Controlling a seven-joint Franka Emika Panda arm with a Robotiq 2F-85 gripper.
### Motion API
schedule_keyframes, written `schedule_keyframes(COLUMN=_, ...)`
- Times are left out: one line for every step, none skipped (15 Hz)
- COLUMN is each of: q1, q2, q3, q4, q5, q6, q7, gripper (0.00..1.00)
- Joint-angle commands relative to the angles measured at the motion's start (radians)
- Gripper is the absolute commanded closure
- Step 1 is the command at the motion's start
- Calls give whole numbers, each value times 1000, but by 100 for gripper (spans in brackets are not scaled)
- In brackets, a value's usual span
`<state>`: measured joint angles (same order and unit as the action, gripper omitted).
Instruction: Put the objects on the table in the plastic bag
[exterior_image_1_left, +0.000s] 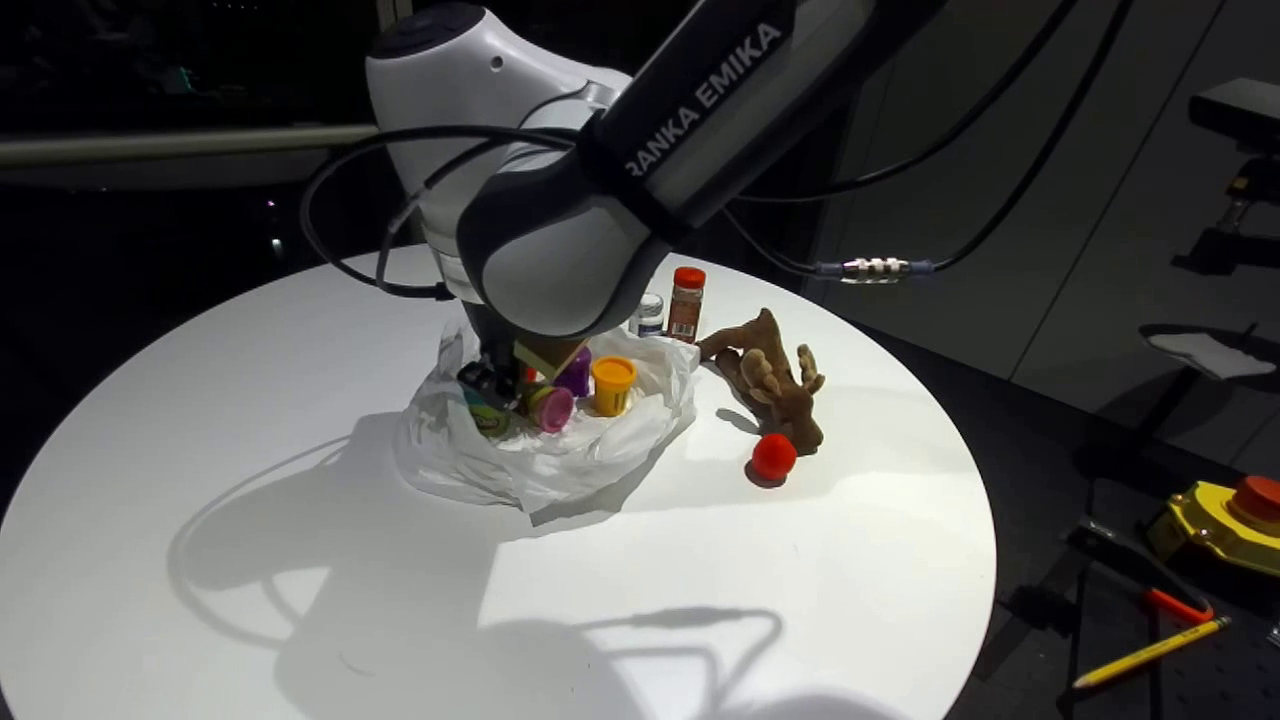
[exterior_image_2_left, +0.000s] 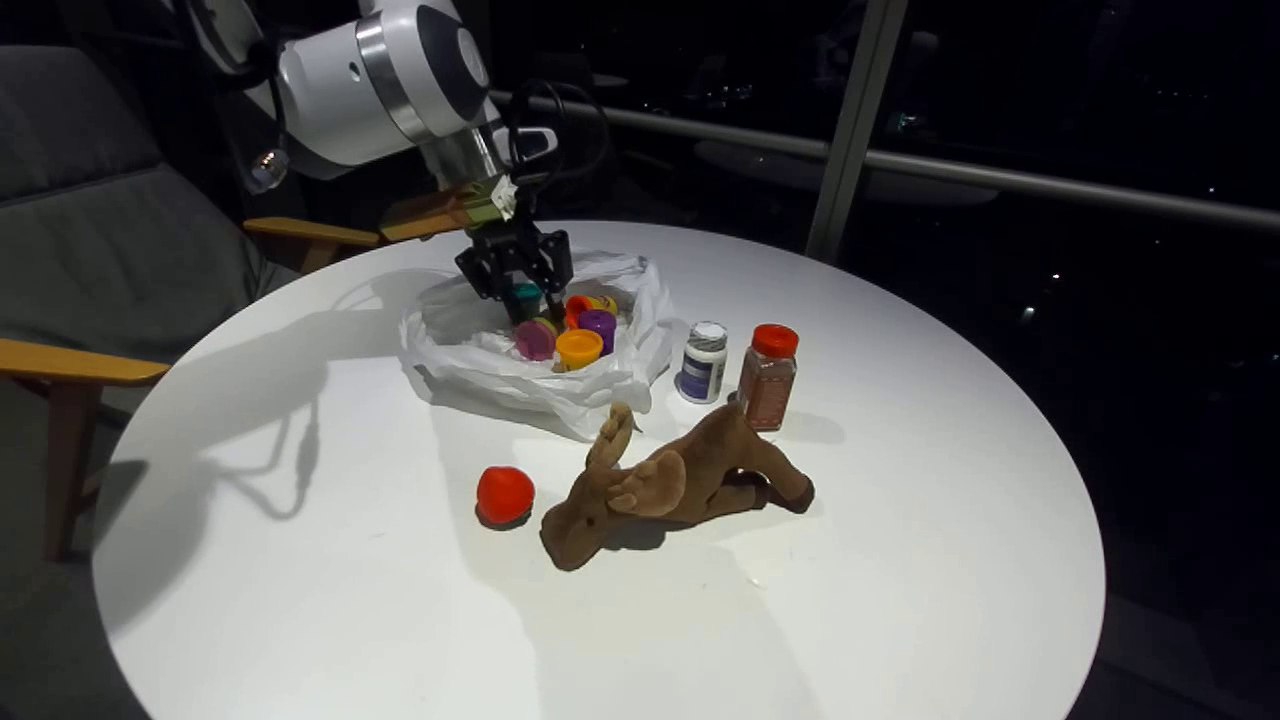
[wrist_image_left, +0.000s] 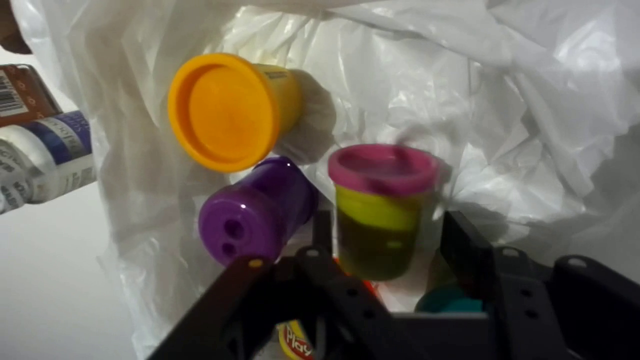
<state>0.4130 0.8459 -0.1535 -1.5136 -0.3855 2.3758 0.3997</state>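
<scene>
"So, which step is this?"

"Letting go, I'd judge. The jaws stand apart around the pink-lidded tub (wrist_image_left: 382, 215), with a gap on the side toward the teal-lidded tub (wrist_image_left: 451, 301); whether they touch its other side, I can't tell. It lies tilted inside the plastic bag (exterior_image_2_left: 520, 385), near the orange tub (wrist_image_left: 225, 112) and the purple container (wrist_image_left: 260, 210)."

"And the next move?"

"Probably a little sideways to the teal-lidded tub, without snagging the bag's folds. Then outward: the red ball (exterior_image_2_left: 505, 495), the plush moose (exterior_image_2_left: 690, 470), the white bottle (exterior_image_2_left: 703, 365) and the red-capped shaker (exterior_image_2_left: 768, 380) all sit on the surface (exterior_image_2_left: 800, 620) outside the bag. The ball could roll if nudged, so I'd centre the jaws over it before closing."

"Any writing you can read?"

"'Play' on a yellow-and-red label (wrist_image_left: 295, 341) low in the wrist view, the rest out of sight. Also 'RANKA EMIKA' on the arm (exterior_image_1_left: 690, 110), its front letter apparently hidden. The shaker shows a barcode, and the white bottle carries a blue band whose print is too blurred for me to trust."
</scene>
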Motion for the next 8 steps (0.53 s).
schedule_keyframes(q1=9, q2=-30, q3=9, q4=6, q5=-10, q6=-45, q7=3, gripper=8)
schedule_keyframes(q1=16, q2=-61, q3=7, q4=-25, q5=-14, q6=-40, q7=18, gripper=2)
schedule_keyframes(q1=21, q2=-97, q3=5, q4=-61, q5=-15, q6=-29, q7=35, gripper=0)
schedule_keyframes(q1=23, q2=-151, q3=9, q4=-119, q5=-9, q6=-10, q7=52, gripper=0)
schedule_keyframes(q1=27, q2=-201, q3=13, q4=-173, q5=-9, q6=4, q7=66, gripper=0)
schedule_keyframes(q1=23, q2=-259, q3=24, q4=-236, q5=3, q6=16, q7=81, gripper=0)
schedule_keyframes(q1=14, q2=-295, q3=37, q4=-272, q5=14, q6=15, q7=88, gripper=0)
schedule_keyframes(q1=1, q2=-339, q3=52, q4=-320, q5=32, q6=12, q7=99, gripper=0)
